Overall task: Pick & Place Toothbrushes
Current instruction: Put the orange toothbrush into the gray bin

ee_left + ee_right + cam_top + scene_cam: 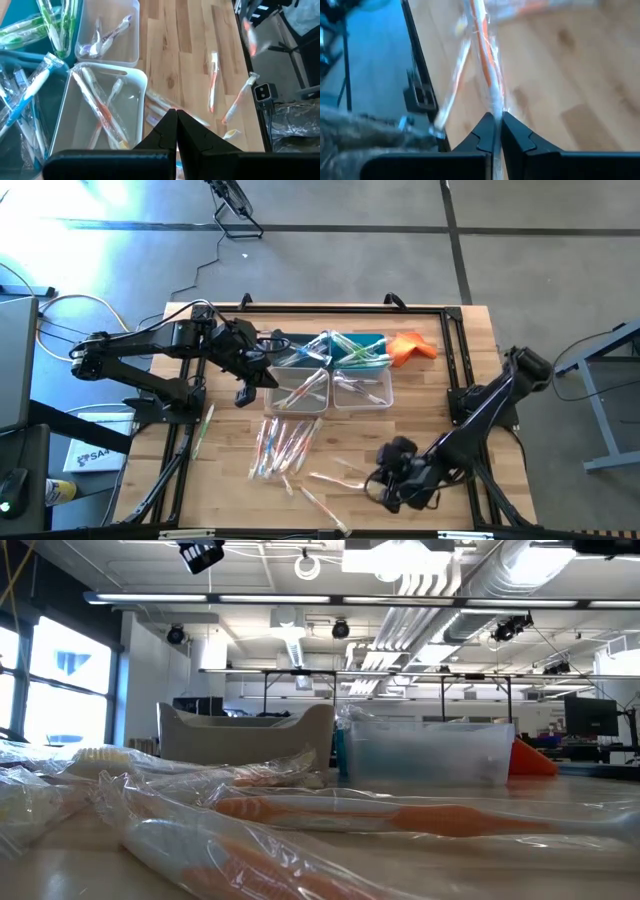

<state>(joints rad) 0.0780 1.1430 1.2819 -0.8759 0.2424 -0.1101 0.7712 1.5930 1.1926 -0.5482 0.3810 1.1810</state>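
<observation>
High view showed the left gripper (245, 392) at centre-left, fingers pressed together on nothing, poised beside the near-left clear bin (300, 388), which already held a few toothbrushes, with another clear bin (362, 388) to its right and blue bins behind. Loose toothbrushes (285, 445) lay scattered across the middle of the wooden table (470, 360), one green one (204, 425) stranded at the left edge. At lower right, the right gripper (385, 485) had clamped shut on an orange-handled toothbrush (487, 65) around the handle, through its crinkly wrapper. That thin pinch looked the weak point: the brush could slip free or swing in the air, though the other wrapped brushes lay clear of it on the table below.
</observation>
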